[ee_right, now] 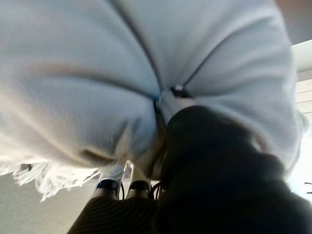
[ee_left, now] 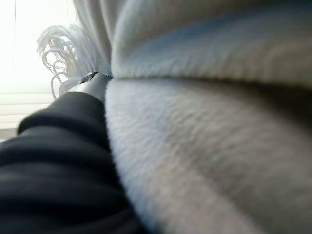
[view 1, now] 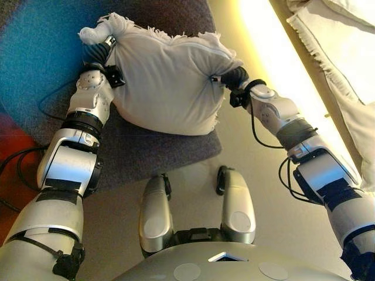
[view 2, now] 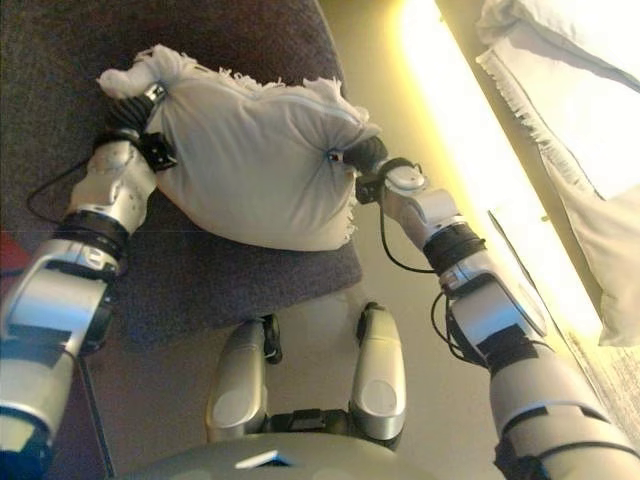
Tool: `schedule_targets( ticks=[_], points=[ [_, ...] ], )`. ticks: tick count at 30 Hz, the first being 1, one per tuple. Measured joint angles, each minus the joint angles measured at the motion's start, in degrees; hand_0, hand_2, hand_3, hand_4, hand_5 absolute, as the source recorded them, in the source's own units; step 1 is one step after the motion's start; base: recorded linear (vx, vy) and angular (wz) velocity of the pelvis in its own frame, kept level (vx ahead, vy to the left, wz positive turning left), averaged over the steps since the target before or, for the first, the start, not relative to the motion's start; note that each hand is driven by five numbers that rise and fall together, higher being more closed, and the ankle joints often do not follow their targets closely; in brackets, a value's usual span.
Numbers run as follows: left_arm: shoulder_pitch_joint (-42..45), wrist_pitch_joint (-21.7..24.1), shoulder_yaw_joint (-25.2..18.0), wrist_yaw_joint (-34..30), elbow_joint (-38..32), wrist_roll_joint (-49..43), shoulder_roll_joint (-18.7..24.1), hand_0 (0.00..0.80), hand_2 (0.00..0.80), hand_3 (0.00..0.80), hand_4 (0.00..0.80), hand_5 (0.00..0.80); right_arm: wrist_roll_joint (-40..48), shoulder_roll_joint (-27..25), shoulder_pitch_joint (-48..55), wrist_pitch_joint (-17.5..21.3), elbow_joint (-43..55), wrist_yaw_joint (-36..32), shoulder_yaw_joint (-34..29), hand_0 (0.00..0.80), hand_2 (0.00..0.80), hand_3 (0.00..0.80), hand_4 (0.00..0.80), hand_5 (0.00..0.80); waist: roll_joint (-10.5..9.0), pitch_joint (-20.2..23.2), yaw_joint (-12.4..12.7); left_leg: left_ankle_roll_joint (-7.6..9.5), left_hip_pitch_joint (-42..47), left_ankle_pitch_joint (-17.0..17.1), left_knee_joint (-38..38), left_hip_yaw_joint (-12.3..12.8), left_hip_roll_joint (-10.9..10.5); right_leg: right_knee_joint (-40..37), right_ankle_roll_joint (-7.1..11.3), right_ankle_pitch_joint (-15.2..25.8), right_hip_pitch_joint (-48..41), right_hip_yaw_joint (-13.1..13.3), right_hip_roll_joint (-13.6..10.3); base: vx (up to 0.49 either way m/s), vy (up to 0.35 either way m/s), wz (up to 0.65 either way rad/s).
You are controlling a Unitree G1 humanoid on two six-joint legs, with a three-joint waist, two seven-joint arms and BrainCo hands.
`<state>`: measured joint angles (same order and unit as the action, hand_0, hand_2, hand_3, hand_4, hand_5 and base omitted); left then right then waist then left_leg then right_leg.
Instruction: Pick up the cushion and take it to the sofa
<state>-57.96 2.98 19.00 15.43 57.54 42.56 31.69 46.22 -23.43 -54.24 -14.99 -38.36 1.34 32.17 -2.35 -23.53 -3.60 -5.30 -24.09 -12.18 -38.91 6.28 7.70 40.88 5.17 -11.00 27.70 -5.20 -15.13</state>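
The white fringed cushion [view 1: 167, 82] is held up between both hands, above a dark seat [view 1: 164, 152]. The carrying step is judged to be in hand; next, the cushion is to be let go onto the seat. The fingers of the left hand [view 1: 99, 52] and the right hand [view 1: 231, 77] are buried in the fabric, so their state cannot be told. No writing can be read.
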Motion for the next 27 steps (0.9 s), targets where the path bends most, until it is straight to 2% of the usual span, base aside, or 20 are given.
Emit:
schedule_targets(
  ticks=[4,8,14,19,24,27],
  points=[
    [-1.6,0.0,0.0,0.0,0.2,1.3,-0.2,0.0,0.0,0.0,0.0,0.0,1.1,-0.4,0.0,0.0,-0.1,0.8,-0.1,0.0,0.0,0.0,0.0,0.0,0.0,0.0,-0.3,-0.02,0.2,0.0,0.1,0.1,0.1,0.0,0.13,0.1,0.0,0.0,0.1,0.019,0.006,-0.01],
    [-2.5,0.0,0.0,0.5,0.2,1.7,-0.2,0.0,0.0,0.0,0.0,0.0,2.8,0.1,0.0,0.1,-0.4,4.4,-0.3,0.0,0.0,0.0,0.0,0.0,0.01,0.0,-0.3,0.05,1.7,0.1,1.5,0.7,0.1,-1.3,0.22,0.4,-1.4,0.1,0.1,0.057,0.011,-0.04],
    [-3.0,-0.2,-0.2,2.0,-0.3,2.1,0.8,0.0,0.0,0.0,0.0,0.0,3.9,-0.5,0.0,0.1,-0.5,6.8,-1.1,0.0,0.0,0.0,0.0,0.0,0.14,0.1,-0.2,0.19,6.3,2.1,7.6,1.9,-0.1,-7.9,0.68,3.0,-5.9,-0.3,0.8,0.078,-0.005,-0.06],
    [-5.0,-1.8,-0.6,3.4,-0.3,2.1,2.8,0.0,0.0,0.0,0.0,0.0,5.2,-2.0,0.0,0.0,-1.3,6.7,-2.8,0.0,0.0,0.0,0.0,0.0,0.38,0.2,-0.1,-0.03,11.8,5.1,14.9,1.6,-1.0,-13.8,0.87,4.6,-11.6,-2.3,0.8,0.138,-0.02,0.11],
    [-5.2,-2.3,-3.4,5.4,-1.4,2.1,5.3,0.0,0.0,0.0,0.0,0.0,6.3,-4.0,0.8,0.2,-1.3,6.8,-7.2,0.0,0.0,0.0,0.0,0.0,2.84,2.2,0.1,-0.36,18.1,7.7,22.7,1.4,-1.2,-21.7,1.14,7.0,-18.7,-4.3,2.0,0.163,-0.007,0.08],
    [-2.5,-1.4,-5.2,7.2,-5.2,1.9,6.0,0.0,0.0,0.0,0.0,0.0,6.9,-5.5,4.1,1.3,0.1,7.7,-10.1,0.0,0.0,0.0,0.0,0.0,4.2,6.1,0.5,-0.64,21.4,9.0,27.5,1.5,-1.2,-27.0,1.49,8.2,-22.7,-4.8,3.0,0.128,0.003,0.09]
  ],
)
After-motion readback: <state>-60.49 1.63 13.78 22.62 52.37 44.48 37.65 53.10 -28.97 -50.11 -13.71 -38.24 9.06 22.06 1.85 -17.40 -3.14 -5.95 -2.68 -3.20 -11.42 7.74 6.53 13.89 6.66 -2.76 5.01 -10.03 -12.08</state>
